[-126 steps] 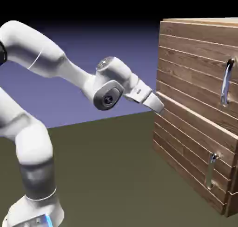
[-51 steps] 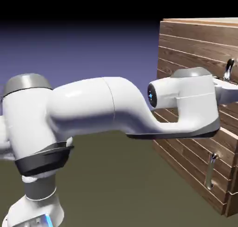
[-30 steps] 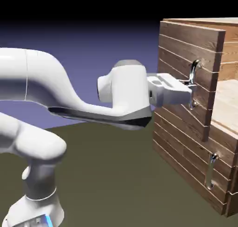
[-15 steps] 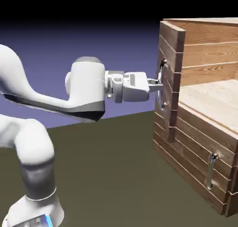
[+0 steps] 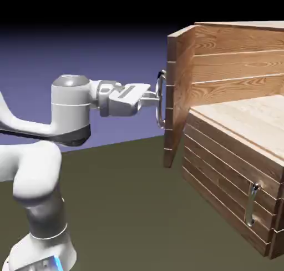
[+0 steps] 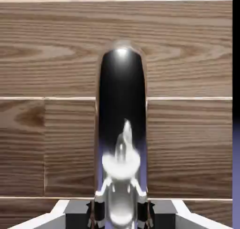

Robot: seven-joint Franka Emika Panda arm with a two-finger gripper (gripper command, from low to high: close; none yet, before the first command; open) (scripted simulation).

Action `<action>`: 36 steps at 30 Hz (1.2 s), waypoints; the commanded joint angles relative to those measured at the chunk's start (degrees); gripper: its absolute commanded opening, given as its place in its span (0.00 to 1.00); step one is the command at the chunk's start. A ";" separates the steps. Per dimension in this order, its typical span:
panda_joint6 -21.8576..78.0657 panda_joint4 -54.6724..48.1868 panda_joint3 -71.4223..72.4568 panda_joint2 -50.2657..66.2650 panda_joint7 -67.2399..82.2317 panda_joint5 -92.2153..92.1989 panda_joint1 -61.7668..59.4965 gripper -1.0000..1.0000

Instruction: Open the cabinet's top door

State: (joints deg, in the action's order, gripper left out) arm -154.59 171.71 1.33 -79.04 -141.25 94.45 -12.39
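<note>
- Gripper (image 5: pixel 156 100) reaching level toward the exterior view's right, fingers clamped tight around the curved silver handle (image 5: pixel 160 98).
- Top door (image 5: pixel 178 95) swung wide, standing edge-on at the cabinet (image 5: pixel 233 175) front's left corner, pale wood interior (image 5: pixel 244 117) exposed.
- Lower panel shut, short straight handle (image 5: pixel 252 203) untouched.
- Hand view: shiny handle (image 6: pixel 122 129) rising up the middle, pinched between grey fingertips (image 6: pixel 97 209) at the bottom edge, brown planks (image 6: pixel 47 49) behind.

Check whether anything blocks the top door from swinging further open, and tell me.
Nothing visible does. The gripper is shut on the curved handle, and the top door already stands swung out from the cabinet, with only bare floor beside it.
</note>
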 commanded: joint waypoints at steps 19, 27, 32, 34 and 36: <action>36.64 -0.15 33.16 -11.78 15.06 -43.45 17.43 0.00; 54.25 -12.27 49.70 -6.08 14.45 -57.41 14.38 0.00; 64.31 -22.65 57.60 -2.95 14.49 -63.47 7.60 0.00; 67.89 -26.80 60.06 -2.11 14.68 -65.22 4.54 0.00; 71.31 -30.95 62.24 -1.46 14.94 -66.71 1.39 0.00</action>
State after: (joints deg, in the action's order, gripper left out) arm -83.34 140.76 63.54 -80.52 -126.31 27.72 -11.00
